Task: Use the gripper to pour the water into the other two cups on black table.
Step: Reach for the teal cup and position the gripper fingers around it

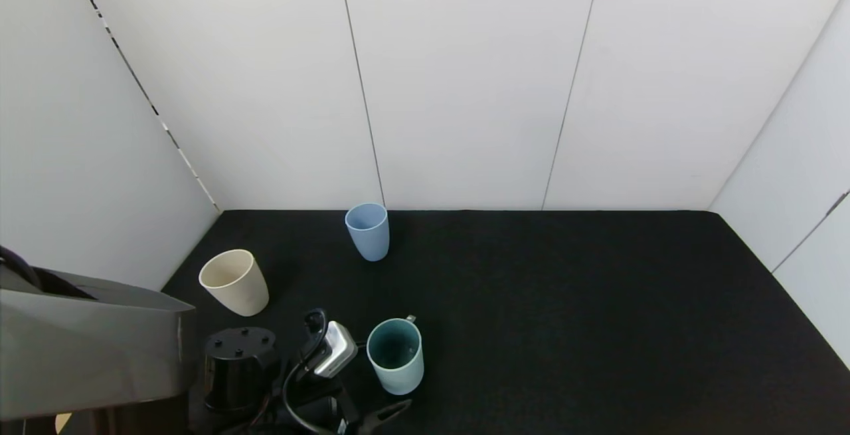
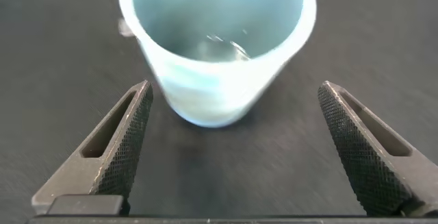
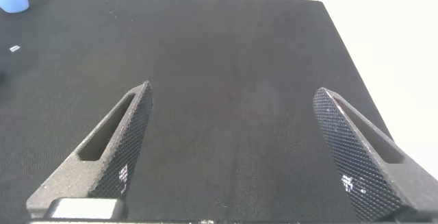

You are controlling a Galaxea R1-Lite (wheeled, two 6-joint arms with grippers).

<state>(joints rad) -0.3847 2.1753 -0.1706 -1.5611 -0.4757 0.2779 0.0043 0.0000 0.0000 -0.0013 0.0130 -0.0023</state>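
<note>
Left gripper (image 2: 233, 148) spread before teal cup (image 2: 217, 46); rigid, smooth, water inside: grasp mid-wall, keep upright.

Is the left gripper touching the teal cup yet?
Apart. In the left wrist view, the open left gripper shows bare table between both fingers and the teal cup.

— Where could a gripper pass?

— The right side of the black table (image 1: 597, 329) lies bare, out to the white walls (image 1: 465, 89). The right gripper (image 3: 233, 148) hangs splayed over bare cloth.

— And on the left?

— Three cups stand apart: cream cup (image 1: 234, 282), blue cup (image 1: 367, 230), teal cup (image 1: 396, 355). The left gripper (image 2: 233, 145) gapes, the teal cup just beyond its fingertips.
</note>
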